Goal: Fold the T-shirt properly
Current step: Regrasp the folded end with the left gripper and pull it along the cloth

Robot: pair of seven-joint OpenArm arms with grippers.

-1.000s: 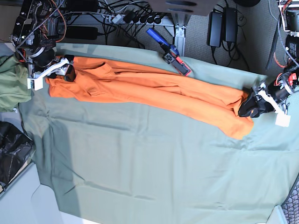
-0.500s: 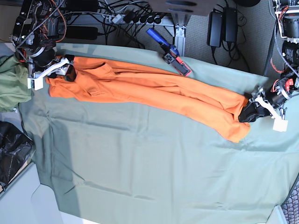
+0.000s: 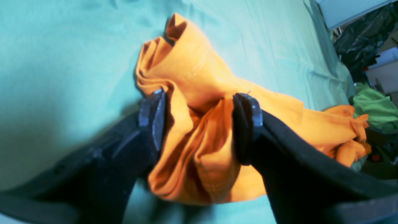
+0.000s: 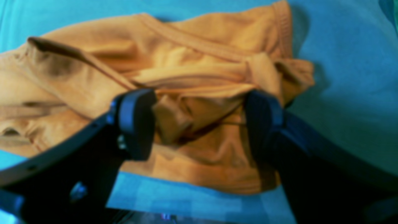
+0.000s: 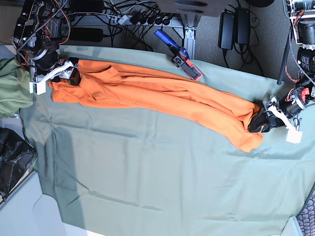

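The orange T-shirt (image 5: 162, 96) lies bunched into a long band across the back of the table, from the far left down to the right. At its left end my right gripper (image 5: 70, 74) stands open; in the right wrist view its jaws (image 4: 199, 121) straddle the crumpled collar end of the T-shirt (image 4: 192, 56). My left gripper (image 5: 258, 121) is at the shirt's right end. In the left wrist view that gripper (image 3: 200, 105) is about half open, with a gathered fold of the T-shirt (image 3: 199, 84) lying between its fingers.
A sage-green table cloth (image 5: 162, 177) covers the table. An olive-green garment (image 5: 12, 86) lies off the left edge, with a black bag (image 5: 12, 157) below it. A blue and red tool (image 5: 178, 55) rests at the cloth's back edge, near cables and power bricks (image 5: 234, 24).
My left gripper has shifted a little left and down in the base view, and the shirt's right end has moved slightly with it. The right arm has not moved.
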